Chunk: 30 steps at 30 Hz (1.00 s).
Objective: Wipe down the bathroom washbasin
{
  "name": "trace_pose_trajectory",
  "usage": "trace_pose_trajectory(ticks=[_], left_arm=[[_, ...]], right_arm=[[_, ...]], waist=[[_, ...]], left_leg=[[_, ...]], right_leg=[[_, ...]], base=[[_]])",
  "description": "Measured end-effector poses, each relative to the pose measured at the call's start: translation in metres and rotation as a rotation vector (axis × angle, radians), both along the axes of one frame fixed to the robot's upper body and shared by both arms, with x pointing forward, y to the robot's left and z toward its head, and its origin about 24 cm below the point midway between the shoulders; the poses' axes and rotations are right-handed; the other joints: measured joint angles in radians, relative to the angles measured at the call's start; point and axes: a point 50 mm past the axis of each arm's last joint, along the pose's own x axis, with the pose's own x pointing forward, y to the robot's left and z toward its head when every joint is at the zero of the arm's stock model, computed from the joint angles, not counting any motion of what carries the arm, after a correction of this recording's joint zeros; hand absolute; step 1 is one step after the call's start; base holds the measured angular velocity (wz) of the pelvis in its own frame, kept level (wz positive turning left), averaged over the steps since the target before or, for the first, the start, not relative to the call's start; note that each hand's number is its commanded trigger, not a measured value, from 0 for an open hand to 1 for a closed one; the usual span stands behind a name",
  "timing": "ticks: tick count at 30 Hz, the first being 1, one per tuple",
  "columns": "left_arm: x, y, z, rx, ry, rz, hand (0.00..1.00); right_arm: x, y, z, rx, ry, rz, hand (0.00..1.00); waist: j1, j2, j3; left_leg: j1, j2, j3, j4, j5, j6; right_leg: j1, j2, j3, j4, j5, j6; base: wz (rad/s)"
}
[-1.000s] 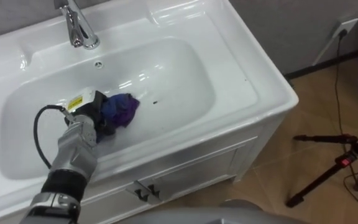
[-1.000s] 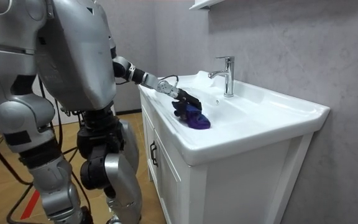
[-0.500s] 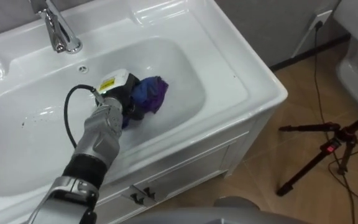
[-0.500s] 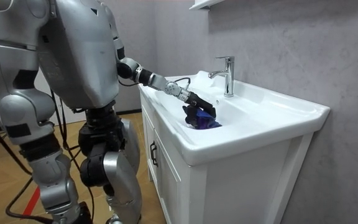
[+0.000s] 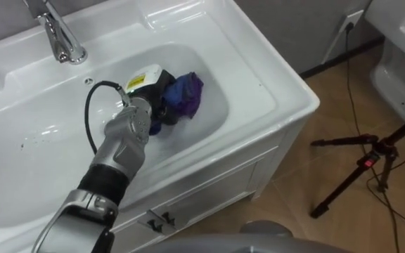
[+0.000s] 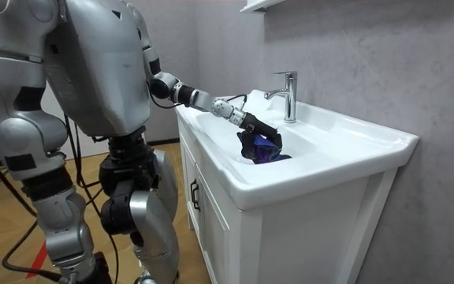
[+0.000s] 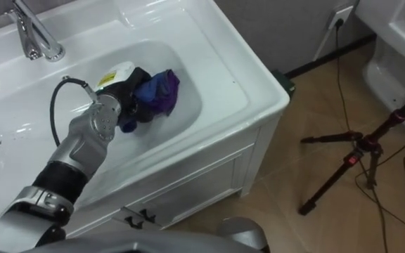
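**In the white ceramic basin [image 5: 262,83]: a crumpled blue-and-purple cloth [image 5: 187,93], gripped**

The cloth was pressed against the inner wall of the bowl, toward the basin's right end. The left hand [image 5: 150,95] was reached into the bowl from the front, and its black fingers [image 5: 164,109] were clenched round the cloth. A chrome tap [image 5: 56,36] was mounted on the basin's back rim. The basin was carried by a white cabinet [image 5: 213,191], at whose front the robot was seen standing.
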Motion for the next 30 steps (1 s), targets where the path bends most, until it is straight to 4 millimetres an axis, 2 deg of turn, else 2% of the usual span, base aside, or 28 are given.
trace_pose_trajectory(ticks=[5,11,12,16,20,25,27,29,30], left_arm=[[0.001,0.001,0.001,0.001,-0.006,0.0,1.0],[0.003,0.0,0.005,0.0,-0.025,-0.001,1.0],[0.003,0.001,0.006,0.002,-0.025,-0.001,1.0],[0.002,0.007,0.002,0.013,-0.014,0.019,1.0],[-0.002,0.025,-0.01,0.029,0.031,0.091,1.0],[-0.011,0.057,-0.024,0.056,0.101,0.201,1.0],[-0.019,0.075,-0.032,0.125,0.128,0.227,1.0],[-0.027,0.091,-0.036,0.188,0.148,0.249,1.0],[-0.029,0.095,-0.037,0.206,0.152,0.257,1.0]], right_arm=[[0.0,0.0,0.0,-0.001,0.0,0.001,0.0],[0.0,0.0,0.0,-0.002,-0.001,-0.001,0.0],[0.0,-0.001,0.0,-0.003,-0.003,-0.001,0.0],[-0.004,-0.001,0.0,-0.007,0.001,-0.018,0.0],[-0.006,-0.003,0.002,-0.013,-0.017,-0.056,0.0],[-0.012,-0.009,0.004,-0.046,-0.025,-0.125,0.0],[-0.018,-0.013,0.005,-0.06,-0.021,-0.169,0.0],[-0.021,-0.017,0.006,-0.082,-0.026,-0.2,0.0],[-0.022,-0.019,0.006,-0.09,-0.028,-0.205,0.0]], waist=[[-0.015,0.002,0.0002],[-0.016,0.003,0.0002],[-0.016,-0.002,0.0032],[-0.013,-0.002,0.0038],[-0.009,0.0,0.0033],[0.019,0.004,0.0003],[0.033,0.008,-0.0024],[0.036,0.011,-0.0082],[0.038,0.01,-0.008]], left_leg=[[0.0,-0.001,0.001,0.0,-0.003,0.002],[-0.003,-0.002,0.003,0.001,-0.003,0.002],[-0.002,-0.002,0.008,0.001,-0.003,0.002],[0.007,0.002,0.033,0.001,-0.003,0.002],[0.006,0.004,0.043,0.019,-0.008,0.007],[0.011,0.014,0.059,0.021,-0.013,0.004],[0.026,0.02,0.067,0.019,-0.025,-0.009],[0.03,0.023,0.057,0.021,-0.026,-0.008],[0.031,0.023,0.056,0.02,-0.026,-0.008]], right_leg=[[-0.002,0.0,0.005,0.0,0.002,0.003],[-0.009,0.0,0.015,0.003,0.003,0.005],[-0.01,0.001,0.016,0.004,0.003,0.005],[-0.005,0.004,0.027,0.005,0.004,0.004],[-0.008,0.014,0.052,0.005,0.005,0.001],[-0.016,0.02,0.068,0.016,0.006,-0.009],[-0.005,0.034,0.072,0.012,0.007,-0.014],[0.007,0.039,0.07,0.0,0.01,-0.017],[0.008,0.039,0.069,0.0,0.01,-0.017]], base=[[0.0],[-0.03],[-0.03],[-0.09],[-0.19],[-0.21],[-0.09],[-0.01],[0.08]])
